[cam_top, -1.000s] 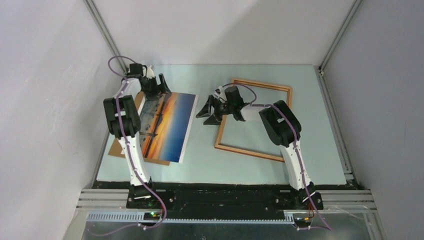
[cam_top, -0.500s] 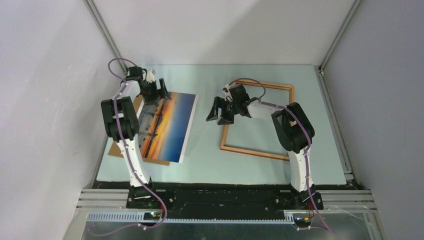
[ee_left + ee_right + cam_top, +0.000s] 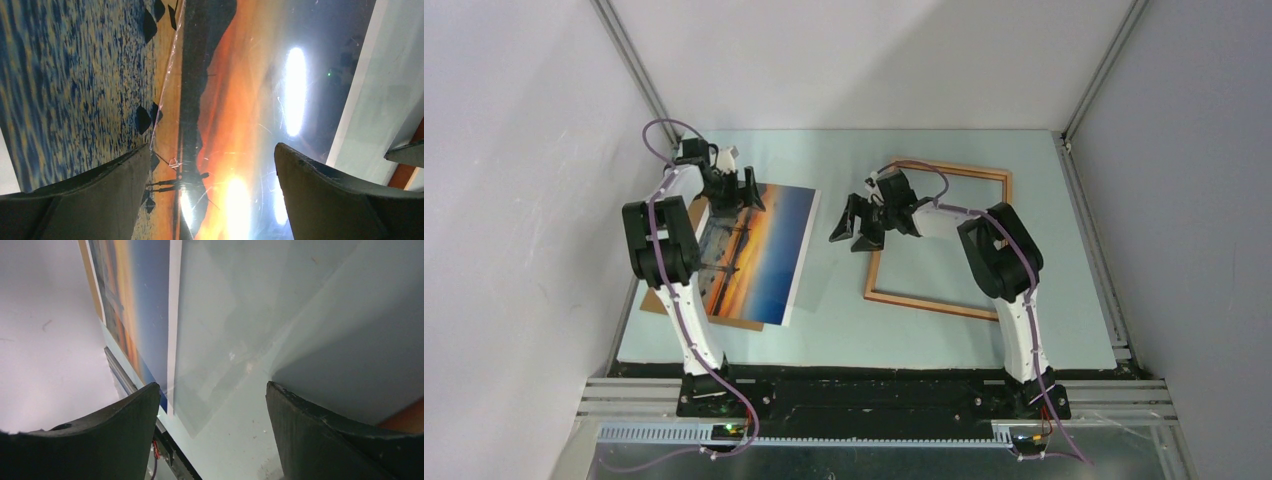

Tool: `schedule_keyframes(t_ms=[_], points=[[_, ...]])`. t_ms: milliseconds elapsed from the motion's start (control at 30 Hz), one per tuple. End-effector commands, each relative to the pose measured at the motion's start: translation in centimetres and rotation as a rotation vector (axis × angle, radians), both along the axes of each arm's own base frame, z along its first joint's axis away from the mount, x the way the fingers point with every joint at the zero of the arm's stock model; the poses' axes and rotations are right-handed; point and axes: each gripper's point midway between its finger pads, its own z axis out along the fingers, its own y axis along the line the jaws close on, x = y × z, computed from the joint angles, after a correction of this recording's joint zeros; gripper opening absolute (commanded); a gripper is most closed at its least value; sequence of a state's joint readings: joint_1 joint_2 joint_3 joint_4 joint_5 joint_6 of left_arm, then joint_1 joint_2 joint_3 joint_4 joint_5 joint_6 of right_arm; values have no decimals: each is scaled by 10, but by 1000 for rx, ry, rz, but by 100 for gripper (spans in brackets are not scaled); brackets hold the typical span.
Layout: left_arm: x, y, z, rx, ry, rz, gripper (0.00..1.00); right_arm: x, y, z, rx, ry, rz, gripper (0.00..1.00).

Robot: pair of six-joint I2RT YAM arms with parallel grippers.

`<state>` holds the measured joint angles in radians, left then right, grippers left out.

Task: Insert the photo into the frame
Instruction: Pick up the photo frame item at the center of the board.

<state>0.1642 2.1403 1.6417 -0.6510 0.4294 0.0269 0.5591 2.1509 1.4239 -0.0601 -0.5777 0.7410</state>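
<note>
Glossy rectangular sunset photo (image 3: 764,250) flat on brown board (image 3: 656,298), left side of matte pale-green desk (image 3: 839,320). Thin orange-brown wooden frame (image 3: 929,303) well apart, strip between partly covered by clear sheet; left jaws wide over photo's far edge; right jaws wide over strip.

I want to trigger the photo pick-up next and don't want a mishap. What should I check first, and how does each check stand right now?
1. Left pincer open: ok, fingers spread above the photo's far end.
2. Photo lying flat, picture side up, on the backing board: ok.
3. Frame flat on the table, table showing through its opening: ok.
4. Right pincer open and holding nothing: ok, it hovers between photo and frame.
5. Left pincer clear of the photo's surface: cannot tell.
</note>
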Motion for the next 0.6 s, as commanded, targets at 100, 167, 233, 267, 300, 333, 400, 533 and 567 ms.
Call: schedule_keyframes(t_ms=[100, 167, 233, 267, 300, 333, 400, 533, 567], points=[[-23, 0, 8, 13, 22, -59, 98, 9, 11, -18, 17, 41, -4, 82], [-28, -1, 8, 16, 25, -71, 98, 10, 12, -19, 36, 53, -6, 82], [-32, -2, 6, 16, 31, -79, 98, 11, 15, -18, 62, 53, -5, 82], [-34, -1, 6, 16, 32, -82, 99, 12, 15, -18, 75, 54, -7, 82], [-37, -2, 6, 15, 35, -88, 99, 12, 17, -16, 105, 61, -7, 82], [-38, -3, 6, 12, 34, -93, 98, 15, 19, -12, 130, 46, -7, 82], [-43, -4, 4, 11, 41, -101, 98, 15, 20, -6, 177, 57, -8, 82], [-48, -5, 4, 11, 43, -112, 98, 16, 23, 8, 258, 42, 0, 81], [-49, -5, 3, 10, 44, -114, 98, 14, 22, 8, 269, 45, 1, 81]])
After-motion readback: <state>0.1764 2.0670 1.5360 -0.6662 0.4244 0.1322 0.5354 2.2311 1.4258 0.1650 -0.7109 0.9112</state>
